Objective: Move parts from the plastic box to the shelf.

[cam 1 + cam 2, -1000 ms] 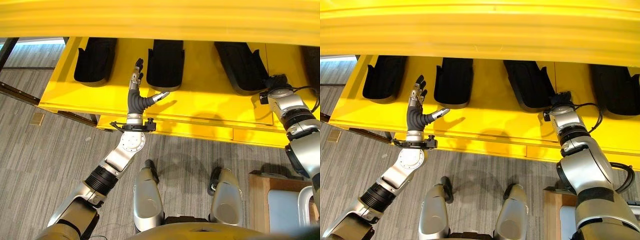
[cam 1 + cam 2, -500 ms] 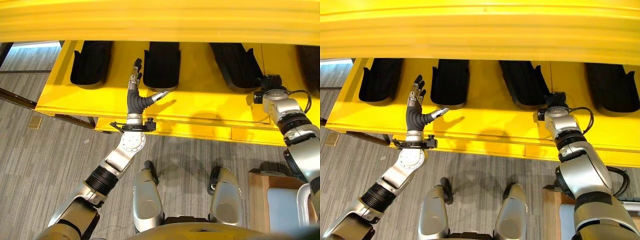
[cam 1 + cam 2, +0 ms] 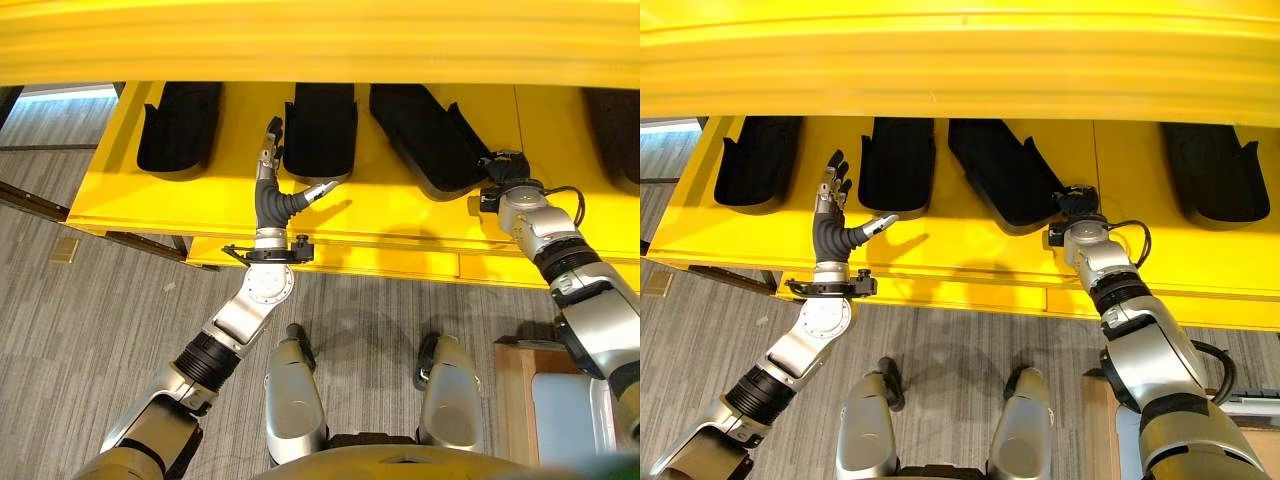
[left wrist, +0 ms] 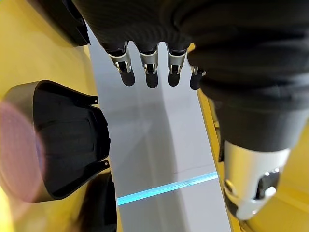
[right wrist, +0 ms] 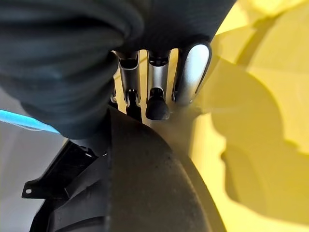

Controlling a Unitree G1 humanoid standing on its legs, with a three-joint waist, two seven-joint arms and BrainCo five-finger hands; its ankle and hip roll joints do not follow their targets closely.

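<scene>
A yellow shelf [image 3: 380, 225] carries several black moulded parts in a row. My right hand [image 3: 503, 165] is at the near end of the third black part [image 3: 420, 135], which lies slanted with its far end close to the second part [image 3: 320, 125]. In the right wrist view its fingers [image 5: 157, 82] curl over the rim of that black part [image 5: 140, 183]. My left hand [image 3: 268, 195] stands open over the shelf between the first part [image 3: 178, 125] and the second, holding nothing. The left wrist view shows its straight fingers [image 4: 149, 67] beside a black part [image 4: 53, 140].
Another black part [image 3: 1215, 170] lies further right on the shelf. A yellow upper shelf edge [image 3: 320, 40] overhangs the row. A pale plastic box [image 3: 565, 410] on a wooden stand sits at the lower right. Grey carpet floor lies to the left.
My right hand has moved left along the shelf with the third part, which slid and slanted toward the second part. The left hand has stayed still.
</scene>
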